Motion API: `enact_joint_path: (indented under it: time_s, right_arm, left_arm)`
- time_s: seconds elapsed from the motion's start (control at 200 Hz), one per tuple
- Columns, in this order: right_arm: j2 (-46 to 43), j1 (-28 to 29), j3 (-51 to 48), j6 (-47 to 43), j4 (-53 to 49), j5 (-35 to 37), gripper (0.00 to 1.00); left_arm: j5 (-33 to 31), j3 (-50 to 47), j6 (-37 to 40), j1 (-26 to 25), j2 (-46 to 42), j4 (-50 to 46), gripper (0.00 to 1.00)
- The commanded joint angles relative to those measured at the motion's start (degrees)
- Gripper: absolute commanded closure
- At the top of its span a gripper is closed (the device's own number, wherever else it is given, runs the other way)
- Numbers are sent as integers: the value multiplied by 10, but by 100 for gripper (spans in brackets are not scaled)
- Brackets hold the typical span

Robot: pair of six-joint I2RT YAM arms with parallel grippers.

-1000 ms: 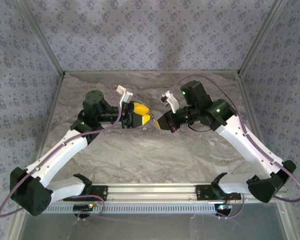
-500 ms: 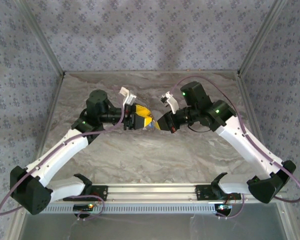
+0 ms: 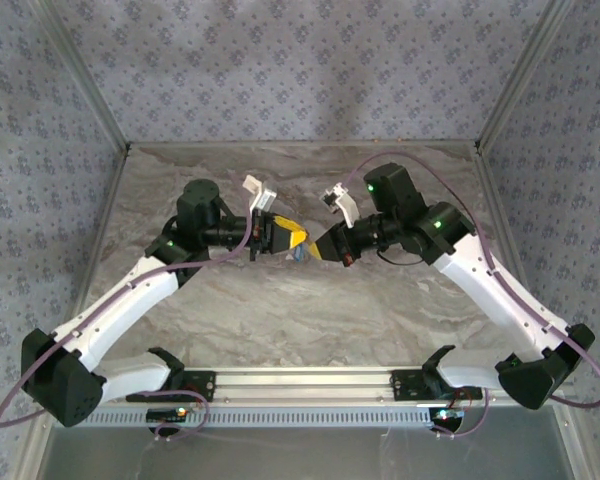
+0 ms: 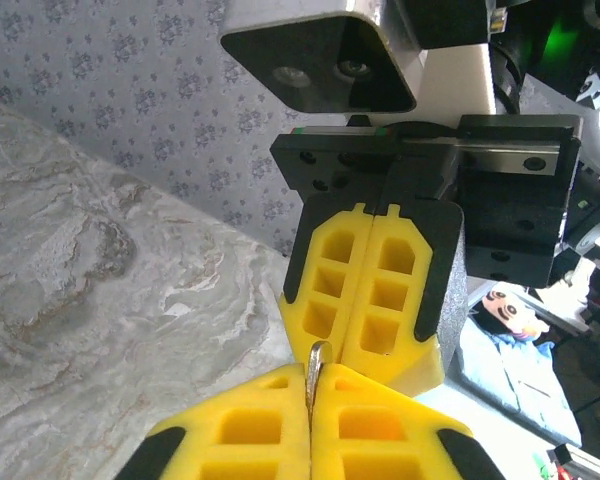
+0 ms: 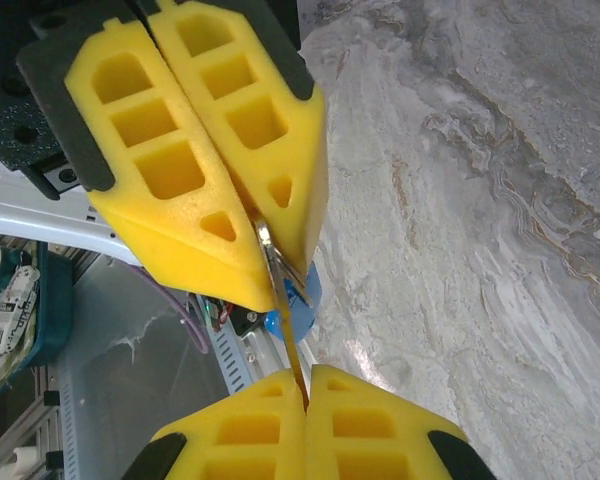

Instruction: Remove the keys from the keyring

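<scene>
Two end effectors meet tip to tip in the air above the middle of the desk (image 3: pixel 280 310). The left end effector (image 3: pixel 295 240) reaches in from 9 o'clock and the right end effector (image 3: pixel 323 246) from 3 o'clock. Both have their yellow pads pressed together. The keyring (image 5: pixel 293 355) shows as a thin metal edge bridging the small gap between them. In the right wrist view its lower end runs into the seam of the right pads at 6 o'clock, and its upper end disappears between the left pads at 12 o'clock. In the left wrist view a sliver of the same metal stands out of the left arm's own closed pads. Each arm therefore appears clamped on the ring itself.

The keys (image 5: pixel 305 290) are a small bright-blue bunch hanging just off that metal edge. They sit between the two sets of tips, close under the left pads. From above, the keys lie at about 6 o'clock from the meeting point, clear of the desk. Single keys cannot be told apart.

The relation that matters is that the ring's visible span lies along the 9-to-3 line joining the two tips, while the bunch hangs across it at 6 o'clock. Neither arm is clearly nearer, though the blue sits a shade closer to the left tips. Any prying or sliding would probably have to work along that short span, with almost no room between the pads.
</scene>
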Motion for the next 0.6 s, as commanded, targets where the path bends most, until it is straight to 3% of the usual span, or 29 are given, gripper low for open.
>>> enact_joint_path:
  time_s: [0.0, 0.17, 0.22, 0.31, 0.35, 0.38, 0.39, 0.475, 0.595]
  right_arm:
    - [-8, -6, -5, 14, 11, -1, 99]
    - [-42, -33, -27, 32, 41, 9, 67]
    - [-63, -48, -44, 44, 66, 12, 53]
    - [-110, -71, -86, 77, 140, 24, 39]
    - [-130, -77, -109, 85, 175, 38, 25]
    - [-145, -82, -120, 88, 209, 48, 3]
    - [-149, -83, -137, 90, 222, 51, 0]
    - [-175, -83, -191, 137, 319, 80, 0]
    - [-178, -79, -226, 150, 402, 67, 1]
  left_arm:
    - [4, 14, 13, -6, -12, 1, 100]
    - [-12, 10, 12, -6, -18, 5, 100]
    - [-16, 9, 12, -6, -20, 8, 100]
    - [-21, 9, 10, -6, -21, 11, 100]
    - [-25, 9, 8, -6, -22, 13, 100]
    - [-26, 9, 7, -6, -22, 16, 100]
    - [-26, 9, 6, -6, -22, 16, 100]
    - [-28, 9, 3, -6, -21, 21, 100]
    - [-37, 7, -3, -6, -22, 30, 100]
